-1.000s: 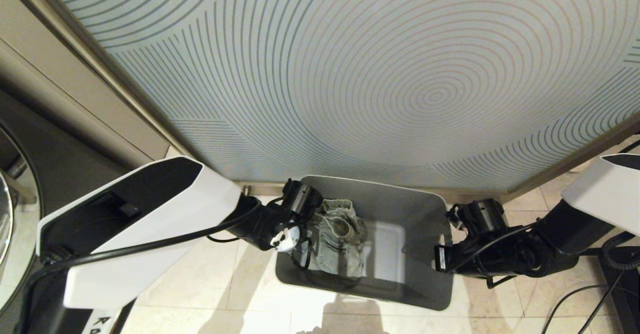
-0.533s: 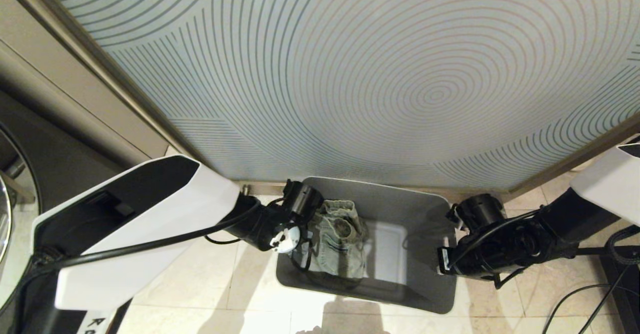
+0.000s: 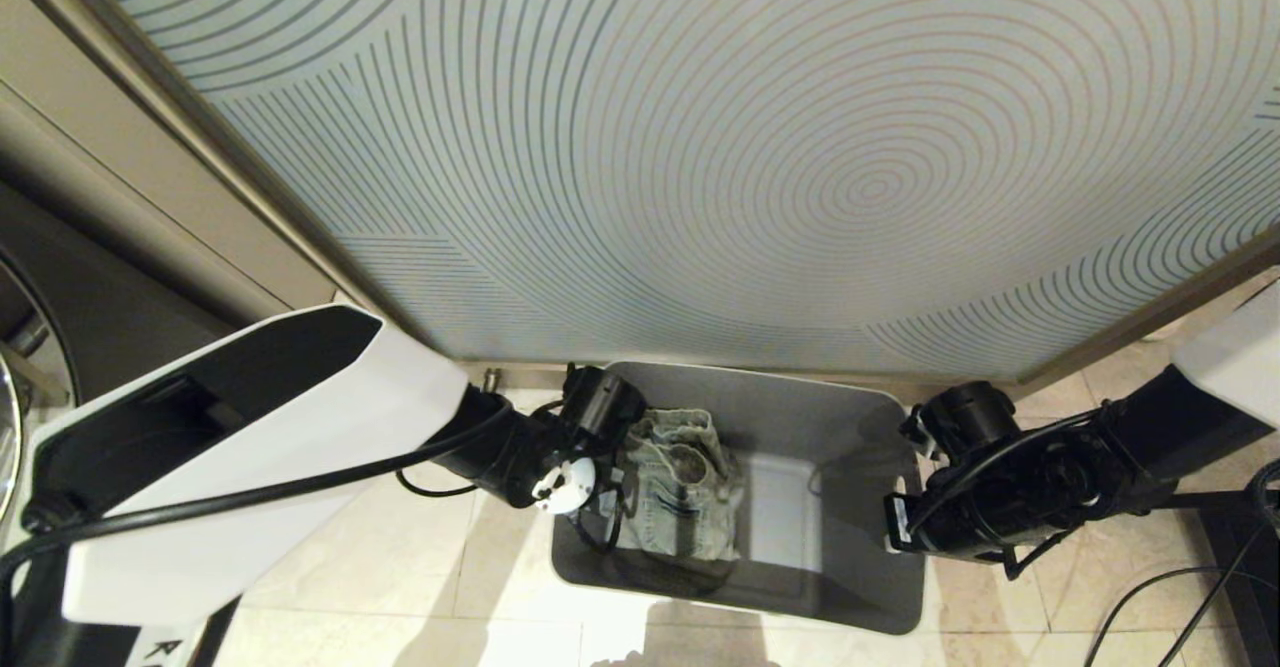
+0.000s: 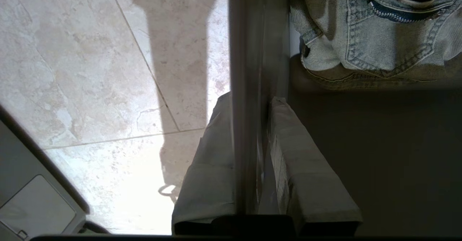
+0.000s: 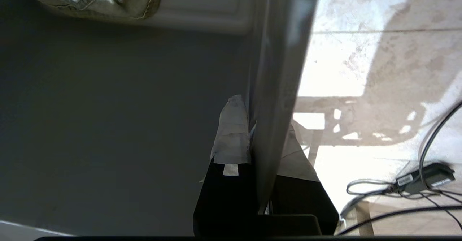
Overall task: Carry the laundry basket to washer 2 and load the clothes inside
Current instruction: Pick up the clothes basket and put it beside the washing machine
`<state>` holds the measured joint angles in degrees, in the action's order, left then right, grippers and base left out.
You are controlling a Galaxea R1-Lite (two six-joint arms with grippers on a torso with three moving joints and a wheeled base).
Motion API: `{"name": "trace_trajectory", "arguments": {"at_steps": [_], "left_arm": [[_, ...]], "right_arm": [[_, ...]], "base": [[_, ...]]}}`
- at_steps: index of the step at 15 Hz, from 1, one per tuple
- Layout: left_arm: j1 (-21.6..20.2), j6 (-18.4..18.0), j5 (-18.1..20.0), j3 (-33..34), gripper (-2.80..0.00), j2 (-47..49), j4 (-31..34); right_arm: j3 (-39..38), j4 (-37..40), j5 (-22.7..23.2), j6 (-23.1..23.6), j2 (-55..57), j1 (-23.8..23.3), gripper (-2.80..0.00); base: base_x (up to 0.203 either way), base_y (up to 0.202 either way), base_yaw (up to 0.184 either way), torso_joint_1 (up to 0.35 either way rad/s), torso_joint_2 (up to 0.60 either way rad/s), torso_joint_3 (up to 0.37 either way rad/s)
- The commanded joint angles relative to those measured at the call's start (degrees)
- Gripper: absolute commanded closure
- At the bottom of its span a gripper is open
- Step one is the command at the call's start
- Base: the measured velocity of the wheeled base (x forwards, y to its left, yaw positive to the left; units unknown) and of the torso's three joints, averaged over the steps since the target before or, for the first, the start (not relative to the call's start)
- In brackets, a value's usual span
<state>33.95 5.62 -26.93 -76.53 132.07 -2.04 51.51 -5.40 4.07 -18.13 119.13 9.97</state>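
Head view shows my left gripper (image 3: pixel 585 497) and right gripper (image 3: pixel 895 532) each clamped on opposite walls of the basket (image 3: pixel 800 392), jeans (image 3: pixel 680 492) inside; uneven lifting could tilt it and slip a wall free.

A pale panel (image 3: pixel 760 147) patterned with thin concentric rings fills the upper scene, edged by a brown frame (image 3: pixel 200 137). Beige marble floor tiles (image 3: pixel 400 567) lie below. Black cables (image 3: pixel 1180 607) trail across the floor at the right, with a small black adapter (image 5: pixel 424 177).
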Motion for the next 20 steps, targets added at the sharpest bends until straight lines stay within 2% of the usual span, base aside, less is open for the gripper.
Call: {"name": "trace_trajectory", "arguments": {"at_steps": [1, 10, 15, 19, 20], "left_arm": [[-0.03, 0.1, -0.32, 1.04, 0.0, -1.44, -0.23], [-0.19, 0.09, -0.32, 2.59, 0.0, -6.06, 0.43], [-0.2, 0.18, -0.23, 7.49, 0.0, -9.98, 0.53], [-0.11, 0.27, -0.12, 8.56, 0.0, -11.44, 0.19], [-0.11, 0.27, 0.92, 8.59, 0.0, -11.91, 0.04]], "right_arm": [[-0.32, 0.04, -0.01, -0.19, -1.36, 0.49, 0.0], [0.19, 5.03, -0.03, -0.06, -7.46, 2.92, 0.0], [-1.77, 6.46, -1.26, -0.42, -10.92, 4.09, 0.0], [-3.16, 7.17, -1.26, -0.25, -13.48, 4.2, 0.0], [-3.17, 7.34, -1.26, -0.24, -13.57, 4.44, 0.0]], "base": [[0.0, 0.0, 0.0, 0.0, 0.0, 0.0], [0.0, 0.0, 0.0, 0.0, 0.0, 0.0], [0.0, 0.0, 0.0, 0.0, 0.0, 0.0], [0.0, 0.0, 0.0, 0.0, 0.0, 0.0], [0.0, 0.0, 0.0, 0.0, 0.0, 0.0]]}}
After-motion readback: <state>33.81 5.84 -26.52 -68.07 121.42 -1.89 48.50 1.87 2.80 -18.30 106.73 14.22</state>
